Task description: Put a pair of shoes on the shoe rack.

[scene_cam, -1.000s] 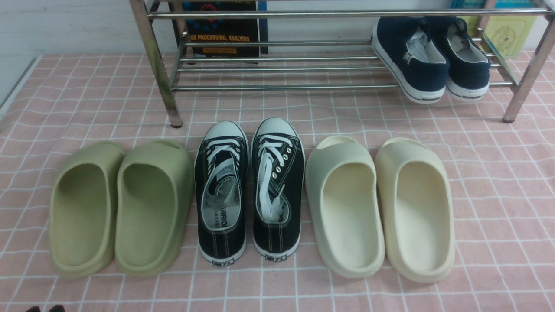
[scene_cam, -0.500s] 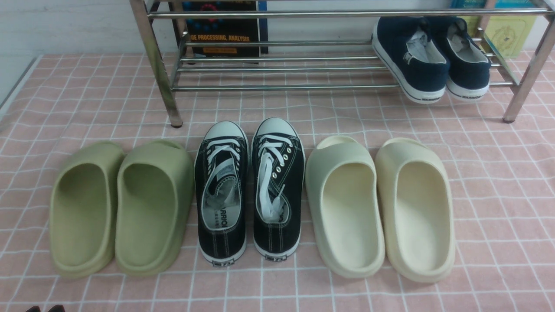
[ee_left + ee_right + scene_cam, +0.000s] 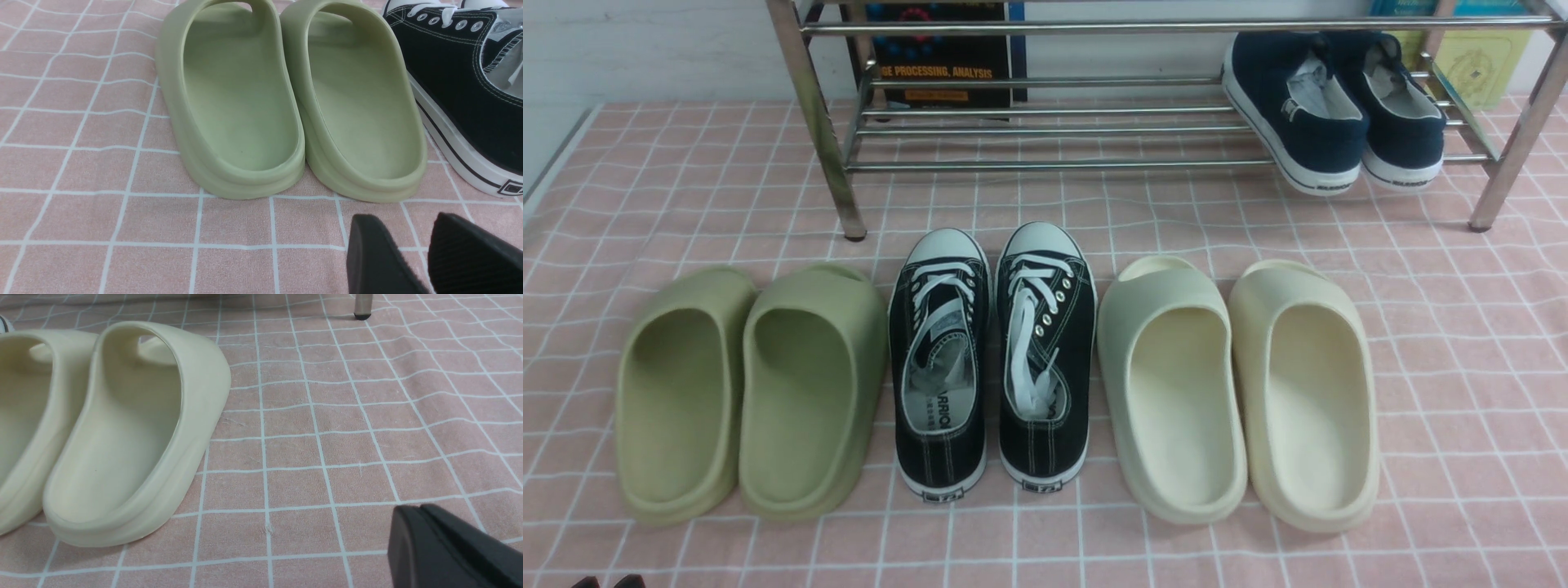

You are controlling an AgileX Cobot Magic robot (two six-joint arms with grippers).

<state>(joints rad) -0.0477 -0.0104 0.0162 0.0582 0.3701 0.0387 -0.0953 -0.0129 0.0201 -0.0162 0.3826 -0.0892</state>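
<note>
1. Shoes [image 3: 1331, 110] in navy canvas are sitting side by side on the right end of the chrome shoe rack [image 3: 1045, 163].
2. Left gripper [image 3: 412, 237] is hanging with fingers parted, empty, near the olive slides [image 3: 286, 98].
3. Right gripper [image 3: 423, 516] is pressed closed, empty, beside the cream slides [image 3: 122, 428].

Pink cloth [image 3: 1462, 327] with white grid lines covers the whole floor before me, slightly wrinkled. White wall [image 3: 645, 49] across the frame's upper left. Even, soft light.

four slides [image 3: 752, 392], four shoes [image 3: 992, 359], one rack [image 3: 1045, 131]
</note>
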